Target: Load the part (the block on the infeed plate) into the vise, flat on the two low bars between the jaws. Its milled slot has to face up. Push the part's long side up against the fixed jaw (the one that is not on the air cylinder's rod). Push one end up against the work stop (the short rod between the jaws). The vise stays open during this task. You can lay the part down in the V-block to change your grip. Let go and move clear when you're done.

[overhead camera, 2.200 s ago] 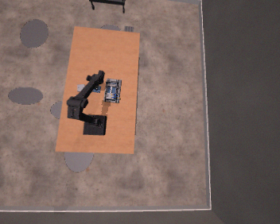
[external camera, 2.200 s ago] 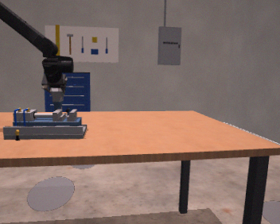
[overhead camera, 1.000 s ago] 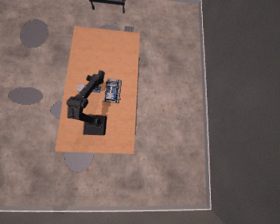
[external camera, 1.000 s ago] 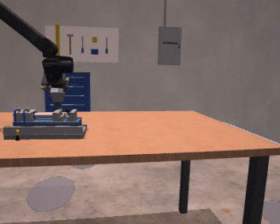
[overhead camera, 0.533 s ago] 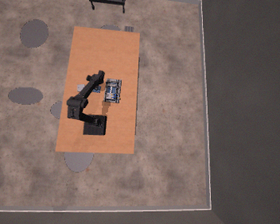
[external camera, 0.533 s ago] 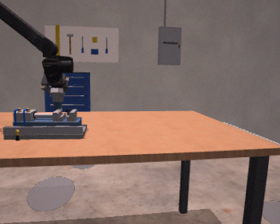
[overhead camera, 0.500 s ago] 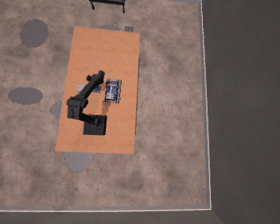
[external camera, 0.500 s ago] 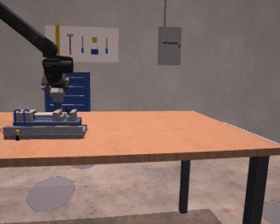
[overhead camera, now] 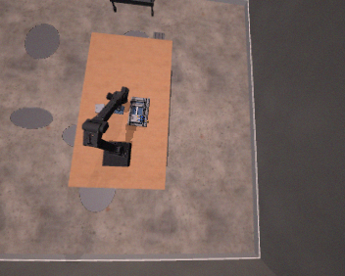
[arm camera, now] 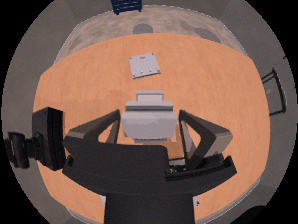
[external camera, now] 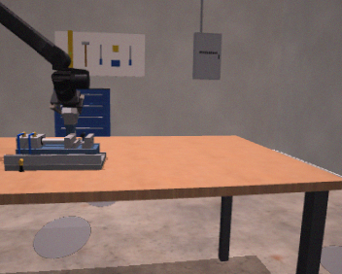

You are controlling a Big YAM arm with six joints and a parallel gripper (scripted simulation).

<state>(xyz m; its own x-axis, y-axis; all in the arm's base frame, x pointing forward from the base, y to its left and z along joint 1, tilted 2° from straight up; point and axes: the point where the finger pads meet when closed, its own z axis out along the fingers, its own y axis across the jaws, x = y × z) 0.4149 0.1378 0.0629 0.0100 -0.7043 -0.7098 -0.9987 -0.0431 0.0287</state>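
The grey part (external camera: 70,116) (arm camera: 149,125) is between the fingertips of my gripper (external camera: 70,109) (arm camera: 149,113), with a gap at each side in the wrist view. The gripper is open and points down. The part is over the blue V-block (external camera: 70,129) (overhead camera: 119,111); their contact is hard to see. Which way the slot faces is unclear. The vise (overhead camera: 139,113) stands open beside it, in front of it in the exterior view. There its rod-side jaw (external camera: 72,141) and fixed jaw (external camera: 88,141) stand apart; the work stop is too small to tell. The infeed plate (overhead camera: 99,107) (arm camera: 145,65) holds no part.
The air cylinder (external camera: 32,141) with blue hoses is at the vise's left end in the exterior view. A grey rail (external camera: 56,161) runs along the vise's near side. The arm's black base (overhead camera: 117,155) stands on the table (overhead camera: 130,59) near one end.
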